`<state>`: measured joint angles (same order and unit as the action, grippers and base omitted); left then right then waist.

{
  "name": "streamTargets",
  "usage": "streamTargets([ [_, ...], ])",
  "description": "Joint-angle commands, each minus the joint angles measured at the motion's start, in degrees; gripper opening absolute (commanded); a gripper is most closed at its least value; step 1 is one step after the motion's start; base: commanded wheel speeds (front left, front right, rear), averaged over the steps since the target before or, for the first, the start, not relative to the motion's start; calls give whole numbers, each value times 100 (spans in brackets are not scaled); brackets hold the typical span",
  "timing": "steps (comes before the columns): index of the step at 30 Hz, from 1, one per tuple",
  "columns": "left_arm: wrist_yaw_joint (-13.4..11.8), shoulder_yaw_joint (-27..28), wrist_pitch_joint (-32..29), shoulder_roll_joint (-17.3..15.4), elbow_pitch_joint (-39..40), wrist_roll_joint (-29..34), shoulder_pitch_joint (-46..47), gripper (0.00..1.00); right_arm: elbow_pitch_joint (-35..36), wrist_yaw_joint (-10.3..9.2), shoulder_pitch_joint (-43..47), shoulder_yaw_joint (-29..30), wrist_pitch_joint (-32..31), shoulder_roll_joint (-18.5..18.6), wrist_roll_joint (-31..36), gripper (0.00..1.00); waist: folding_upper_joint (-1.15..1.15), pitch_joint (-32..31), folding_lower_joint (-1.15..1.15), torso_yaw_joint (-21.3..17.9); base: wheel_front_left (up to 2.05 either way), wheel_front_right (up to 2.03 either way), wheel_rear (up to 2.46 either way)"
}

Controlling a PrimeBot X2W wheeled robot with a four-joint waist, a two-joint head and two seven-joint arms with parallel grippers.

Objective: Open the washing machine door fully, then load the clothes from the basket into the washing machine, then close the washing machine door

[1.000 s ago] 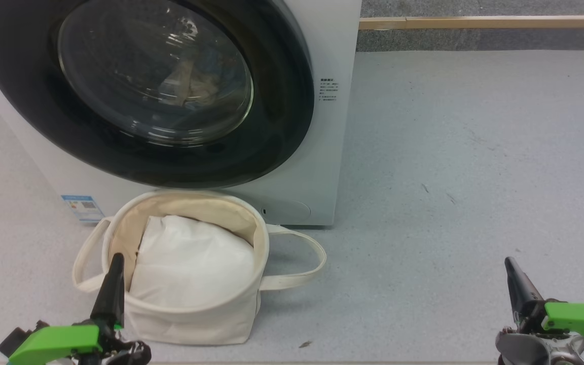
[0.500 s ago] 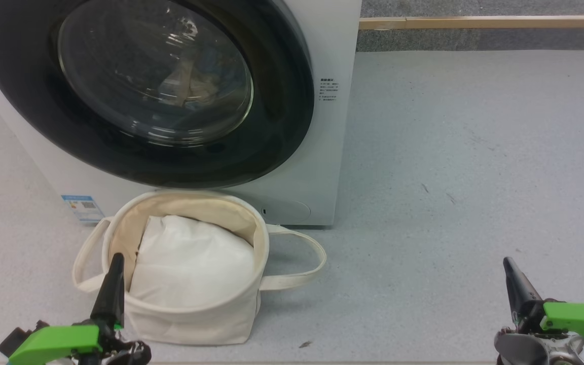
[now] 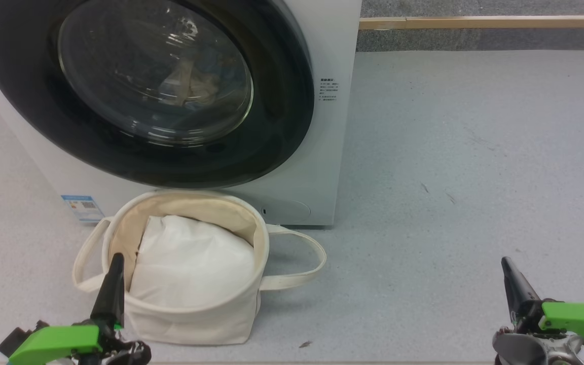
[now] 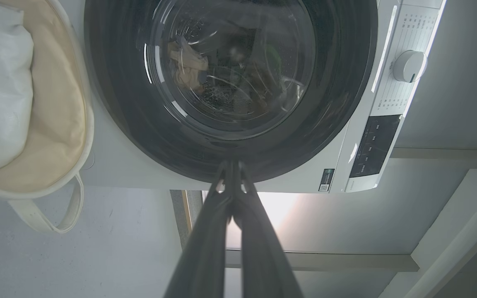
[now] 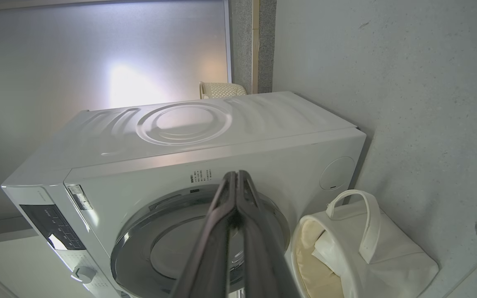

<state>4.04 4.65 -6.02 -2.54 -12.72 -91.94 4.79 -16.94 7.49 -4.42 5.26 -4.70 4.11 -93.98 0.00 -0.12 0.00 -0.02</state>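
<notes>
Left tool [image 3: 115, 263] clenched, empty, raised in front of washer, clear of basket [image 3: 195, 324]. Right tool [image 3: 508, 268] clenched, empty, over floor [image 3: 449, 152], well apart from washer [image 3: 332, 152]. Door [image 3: 282, 126] looks shut. Clothes [image 3: 190, 86] dimly seen behind glass, in drum; basket holds just white padding [image 3: 190, 263]. Judgement: all 3 steps look done. Next move: only confirm door latched.
</notes>
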Motion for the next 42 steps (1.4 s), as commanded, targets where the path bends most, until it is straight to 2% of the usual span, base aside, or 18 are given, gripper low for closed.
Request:
streamTargets([
  [1,-2,198,-44,-33,225,-17,127,0,224,0,-267,-134,28,84,-48,0,0,0,0,0,0,0,0],
  [42,-2,198,-44,-33,225,-17,127,0,235,0,-258,-249,119,169,-148,0,0,0,0,0,0,0,0],
])
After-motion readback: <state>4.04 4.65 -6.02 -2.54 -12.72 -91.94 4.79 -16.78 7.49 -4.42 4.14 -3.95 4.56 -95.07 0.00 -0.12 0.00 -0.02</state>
